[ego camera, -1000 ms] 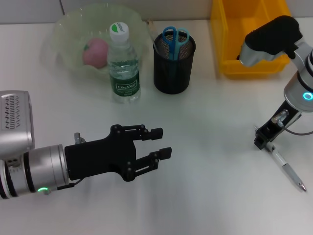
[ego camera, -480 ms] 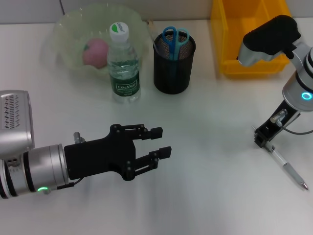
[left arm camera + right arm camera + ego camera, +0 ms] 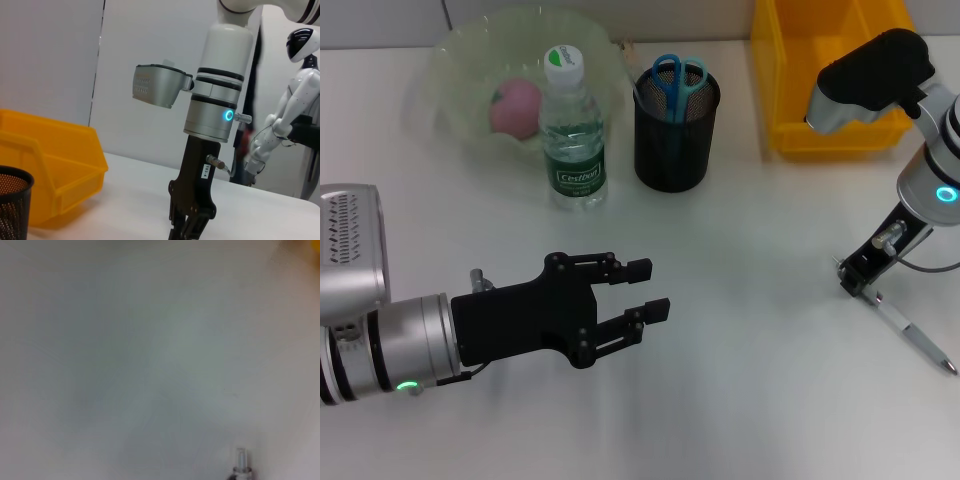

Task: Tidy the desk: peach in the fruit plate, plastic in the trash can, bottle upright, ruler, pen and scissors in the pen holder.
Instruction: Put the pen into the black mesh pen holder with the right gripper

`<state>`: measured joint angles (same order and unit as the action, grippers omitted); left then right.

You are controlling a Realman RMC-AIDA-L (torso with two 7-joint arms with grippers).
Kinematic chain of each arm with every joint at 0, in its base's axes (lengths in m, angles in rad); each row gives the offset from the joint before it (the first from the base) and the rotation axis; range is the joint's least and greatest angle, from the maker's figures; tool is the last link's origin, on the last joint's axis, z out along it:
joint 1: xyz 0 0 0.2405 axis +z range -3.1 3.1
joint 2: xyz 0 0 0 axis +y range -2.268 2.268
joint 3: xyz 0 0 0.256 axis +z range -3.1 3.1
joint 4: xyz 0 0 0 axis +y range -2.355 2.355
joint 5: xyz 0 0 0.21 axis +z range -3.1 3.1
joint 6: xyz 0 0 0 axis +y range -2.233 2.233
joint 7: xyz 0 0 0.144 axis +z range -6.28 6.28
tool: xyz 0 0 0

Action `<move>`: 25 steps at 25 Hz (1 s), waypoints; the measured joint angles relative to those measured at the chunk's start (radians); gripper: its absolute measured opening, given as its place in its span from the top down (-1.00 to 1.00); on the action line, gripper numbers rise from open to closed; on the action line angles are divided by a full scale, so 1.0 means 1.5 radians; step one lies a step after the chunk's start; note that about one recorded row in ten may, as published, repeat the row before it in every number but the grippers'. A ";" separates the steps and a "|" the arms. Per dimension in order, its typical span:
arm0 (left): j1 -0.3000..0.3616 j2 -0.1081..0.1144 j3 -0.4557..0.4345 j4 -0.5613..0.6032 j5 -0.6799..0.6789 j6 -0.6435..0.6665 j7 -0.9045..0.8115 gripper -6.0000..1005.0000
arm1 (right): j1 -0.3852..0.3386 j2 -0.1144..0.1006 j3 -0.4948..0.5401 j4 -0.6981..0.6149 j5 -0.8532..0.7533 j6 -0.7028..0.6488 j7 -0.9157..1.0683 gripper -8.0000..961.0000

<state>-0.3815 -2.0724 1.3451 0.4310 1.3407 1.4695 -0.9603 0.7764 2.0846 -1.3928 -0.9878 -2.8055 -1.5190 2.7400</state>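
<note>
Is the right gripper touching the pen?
Touching. Head view: the right gripper jaws meet the upper end of the pen, which slants down to the desk.

Humanoid figure (image 3: 296, 102): white body, black face, upright in the far background, one arm hanging down.
Wall (image 3: 50, 60): pale grey panels behind everything, split by a dark vertical seam (image 3: 102, 30).

Robotics lab: white humanoid robot (image 3: 295, 105) standing behind white desk (image 3: 280, 220), plain partition walls (image 3: 50, 65).
</note>
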 joint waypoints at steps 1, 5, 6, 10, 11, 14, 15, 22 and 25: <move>0.000 0.000 0.000 0.000 0.000 0.000 0.000 0.09 | 0.000 0.000 0.000 -0.001 0.000 0.000 -0.001 0.55; 0.001 0.000 -0.001 0.000 0.000 0.000 0.000 0.08 | -0.002 0.000 0.000 -0.004 0.002 0.004 -0.002 0.61; 0.001 0.000 -0.001 0.000 0.000 0.000 0.000 0.08 | -0.003 0.000 0.000 -0.006 0.003 0.006 -0.003 0.64; 0.001 0.000 -0.002 0.000 0.000 0.000 0.000 0.09 | -0.019 0.000 0.003 -0.039 0.010 0.015 -0.004 0.63; 0.001 0.000 -0.003 0.000 -0.001 0.000 0.000 0.09 | -0.027 0.000 0.004 -0.054 0.018 0.016 -0.005 0.63; 0.000 0.000 -0.003 0.000 -0.001 0.000 0.000 0.09 | -0.057 -0.001 0.008 -0.116 0.054 0.017 -0.011 0.63; 0.000 0.000 -0.003 0.000 -0.001 0.000 0.000 0.09 | -0.066 -0.002 0.010 -0.138 0.068 0.018 -0.014 0.63; -0.004 0.000 -0.005 0.000 -0.004 0.000 0.001 0.09 | -0.150 -0.002 0.091 -0.292 0.225 0.053 -0.083 0.62; -0.004 0.000 -0.006 0.001 -0.016 0.000 0.002 0.09 | -0.181 -0.004 0.146 -0.310 0.345 0.079 -0.141 0.62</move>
<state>-0.3869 -2.0723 1.3363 0.4321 1.3164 1.4696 -0.9572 0.5050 2.0794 -1.1745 -1.4535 -2.2884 -1.3998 2.5292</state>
